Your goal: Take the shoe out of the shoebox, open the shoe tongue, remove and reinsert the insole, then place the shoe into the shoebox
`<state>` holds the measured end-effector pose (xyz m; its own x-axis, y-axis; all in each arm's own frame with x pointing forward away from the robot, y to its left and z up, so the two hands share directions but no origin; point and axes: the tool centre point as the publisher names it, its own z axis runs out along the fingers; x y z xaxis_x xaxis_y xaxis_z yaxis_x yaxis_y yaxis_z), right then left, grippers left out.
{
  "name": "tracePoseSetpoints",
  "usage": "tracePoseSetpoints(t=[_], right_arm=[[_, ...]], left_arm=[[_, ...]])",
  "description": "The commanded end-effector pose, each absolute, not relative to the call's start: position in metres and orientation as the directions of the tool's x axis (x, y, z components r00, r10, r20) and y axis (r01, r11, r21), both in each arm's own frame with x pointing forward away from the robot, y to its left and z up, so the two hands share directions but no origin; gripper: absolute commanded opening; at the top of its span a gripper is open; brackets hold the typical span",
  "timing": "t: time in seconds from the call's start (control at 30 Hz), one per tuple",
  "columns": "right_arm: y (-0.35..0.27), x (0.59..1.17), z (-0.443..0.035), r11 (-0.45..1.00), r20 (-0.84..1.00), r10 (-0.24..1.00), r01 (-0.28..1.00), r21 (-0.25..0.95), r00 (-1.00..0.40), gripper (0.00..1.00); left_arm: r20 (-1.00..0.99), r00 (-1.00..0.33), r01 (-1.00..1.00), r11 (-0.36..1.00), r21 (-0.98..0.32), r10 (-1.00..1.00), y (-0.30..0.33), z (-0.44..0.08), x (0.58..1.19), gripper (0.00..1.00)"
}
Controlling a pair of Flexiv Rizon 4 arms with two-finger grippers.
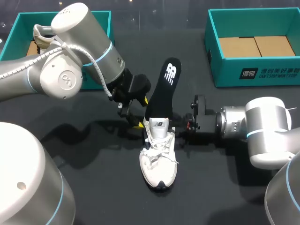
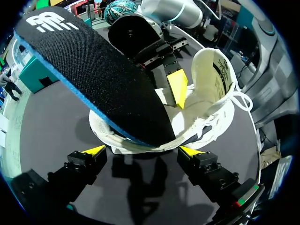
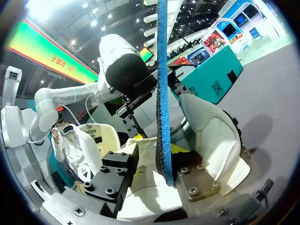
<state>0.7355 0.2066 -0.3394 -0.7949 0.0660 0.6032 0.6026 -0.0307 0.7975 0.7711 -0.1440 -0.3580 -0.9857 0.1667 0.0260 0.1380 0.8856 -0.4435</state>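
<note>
Pushing the half-seated insole (image 1: pixel 161 91) could tip the shoe (image 1: pixel 159 161): my left gripper (image 2: pixel 143 151) gapes empty, and I can't tell the right gripper's (image 3: pixel 154 171) hold.

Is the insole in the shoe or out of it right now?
Half out. One end of the black insole is tucked into the white shoe; the rest sticks out past the heel.

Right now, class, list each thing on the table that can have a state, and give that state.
shoe: out of the boxes, on its sole, tongue pulled open.
insole: partly out, lower end in the shoe.
left shoebox: open.
right shoebox: open, no shoe inside.
left gripper: open, at the shoe's heel end.
right gripper: at the shoe's collar, grip unclear.
</note>
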Motion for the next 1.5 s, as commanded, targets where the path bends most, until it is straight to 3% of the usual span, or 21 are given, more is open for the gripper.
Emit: tracePoseSetpoints(t=[0.03, 0.37, 0.5, 0.57, 0.63, 1.5], right_arm=[[0.209, 0.734, -0.342, -0.028, 0.595, 0.071, 0.595, 0.803, -0.801, 0.38], [0.208, 0.741, -0.335, -0.045, 0.582, 0.079, 0.58, 0.813, -0.809, 0.39], [0.206, 0.744, -0.332, -0.084, 0.589, 0.086, 0.583, 0.808, -0.804, 0.34], [0.206, 0.746, -0.332, -0.105, 0.597, 0.089, 0.589, 0.802, -0.797, 0.23], [0.206, 0.748, -0.333, -0.117, 0.602, 0.091, 0.592, 0.798, -0.793, 0.0], [0.194, 0.729, -0.344, 0.02, 0.632, 0.123, 0.638, 0.77, -0.765, 0.0]], left_arm=[[0.026, -0.986, 0.139, 0.886, -0.443, 0.167, -0.144, -0.358, 0.771, 1.0], [0.026, -0.986, 0.139, 0.886, -0.443, 0.167, -0.144, -0.358, 0.771, 1.0], [0.026, -0.986, 0.139, 0.886, -0.443, 0.167, -0.144, -0.358, 0.771, 1.0], [0.026, -0.986, 0.139, 0.886, -0.443, 0.167, -0.144, -0.358, 0.771, 1.0], [0.026, -0.986, 0.139, 0.886, -0.443, 0.167, -0.144, -0.358, 0.771, 1.0], [0.026, -0.986, 0.139, 0.886, -0.443, 0.167, -0.144, -0.358, 0.771, 1.0]])
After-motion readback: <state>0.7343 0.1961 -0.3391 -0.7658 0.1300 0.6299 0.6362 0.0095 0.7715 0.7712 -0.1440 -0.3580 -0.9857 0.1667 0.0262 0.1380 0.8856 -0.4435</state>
